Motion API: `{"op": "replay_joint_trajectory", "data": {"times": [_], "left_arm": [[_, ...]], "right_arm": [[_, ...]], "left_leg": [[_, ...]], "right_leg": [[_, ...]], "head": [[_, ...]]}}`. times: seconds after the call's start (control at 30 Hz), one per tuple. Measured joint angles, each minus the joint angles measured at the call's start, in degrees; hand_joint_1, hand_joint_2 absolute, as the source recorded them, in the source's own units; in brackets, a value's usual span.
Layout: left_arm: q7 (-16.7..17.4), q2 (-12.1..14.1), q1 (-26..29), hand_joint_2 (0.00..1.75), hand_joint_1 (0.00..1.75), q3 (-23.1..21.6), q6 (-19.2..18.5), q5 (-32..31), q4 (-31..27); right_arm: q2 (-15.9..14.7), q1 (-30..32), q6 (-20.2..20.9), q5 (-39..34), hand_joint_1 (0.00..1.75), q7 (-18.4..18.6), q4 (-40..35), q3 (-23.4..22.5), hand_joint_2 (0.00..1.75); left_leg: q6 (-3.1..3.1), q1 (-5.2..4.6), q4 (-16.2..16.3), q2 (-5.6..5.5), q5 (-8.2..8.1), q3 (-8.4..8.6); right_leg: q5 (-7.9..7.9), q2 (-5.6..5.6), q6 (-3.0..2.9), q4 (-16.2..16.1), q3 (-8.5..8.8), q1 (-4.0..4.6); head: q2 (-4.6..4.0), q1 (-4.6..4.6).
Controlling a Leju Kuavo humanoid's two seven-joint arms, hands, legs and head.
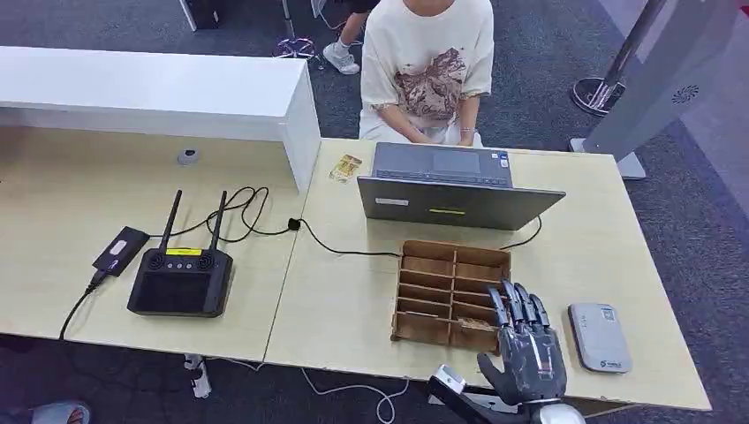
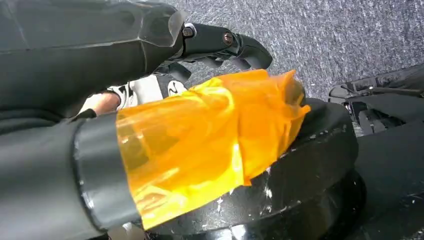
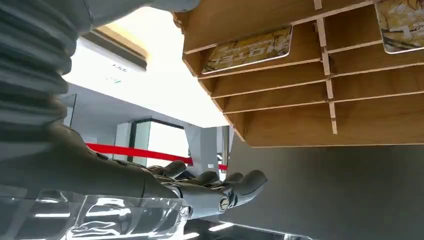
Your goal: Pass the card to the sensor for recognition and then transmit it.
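Right hand (image 1: pixel 525 349) hovering over near right corner of wooden slotted box (image 1: pixel 451 292) on worktop (image 1: pixel 344 300) — fingers extended, apart, holding nothing. Card (image 3: pixel 248 49) standing on edge in box slot — yellowish, dark lettering, rounded corners. Grey sensor (image 1: pixel 599 336) resting just right of hand. Left hand (image 2: pixel 220 42) hanging, fingers curling, grasp indeterminable.

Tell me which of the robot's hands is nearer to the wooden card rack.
The right. The right hand hovers at the near right corner of the wooden card rack, fingers stretched over it. The left hand hangs low over the carpet, away from the table.
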Motion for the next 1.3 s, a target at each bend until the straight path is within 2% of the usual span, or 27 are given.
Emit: {"op": "replay_joint_trajectory", "data": {"times": [0.3, 0.63, 0.9, 1.3], "left_arm": [[0.0, 0.0, 0.0, 0.0, 0.0, 0.0, -0.02, 0.0, 0.0], [0.0, 0.0, -0.01, 0.0, 0.0, -0.02, -0.09, -0.09, 0.0], [-0.02, 0.0, -0.02, 0.0, 0.0, 0.0, -0.09, -0.09, 0.0], [0.0, 0.0, -0.02, 0.0, 0.0, 0.0, -0.07, -0.26, 0.0]], "right_arm": [[0.13, -0.06, -0.02, -0.09, 0.09, 0.0, 0.17, 0.17, 1.75], [0.31, -0.39, 0.44, -0.35, 0.31, -0.02, 0.55, 0.35, 1.75], [0.39, -0.72, 0.61, -0.35, 0.28, -0.09, 0.76, 0.5, 1.75], [0.72, -0.81, 0.61, 0.22, 0.33, -0.44, 0.85, 0.55, 1.75]], "left_leg": [[0.0, 0.0, 0.0, 0.0, 0.0, 0.0], [0.0, 0.0, 0.0, 0.0, 0.0, 0.0], [0.0, 0.0, 0.0, 0.0, 0.0, 0.0], [0.0, 0.0, 0.0, 0.0, 0.0, 0.0]], "right_leg": [[0.0, 0.0, 0.0, 0.0, 0.0, 0.0], [0.0, 0.0, 0.0, 0.0, 0.0, 0.0], [0.0, 0.0, 0.0, 0.0, 0.0, 0.0], [0.0, 0.0, 0.0, 0.0, 0.0, 0.0]], "head": [[0.0, 0.0], [0.0, 0.0], [0.0, 0.0], [0.0, 0.0]]}}
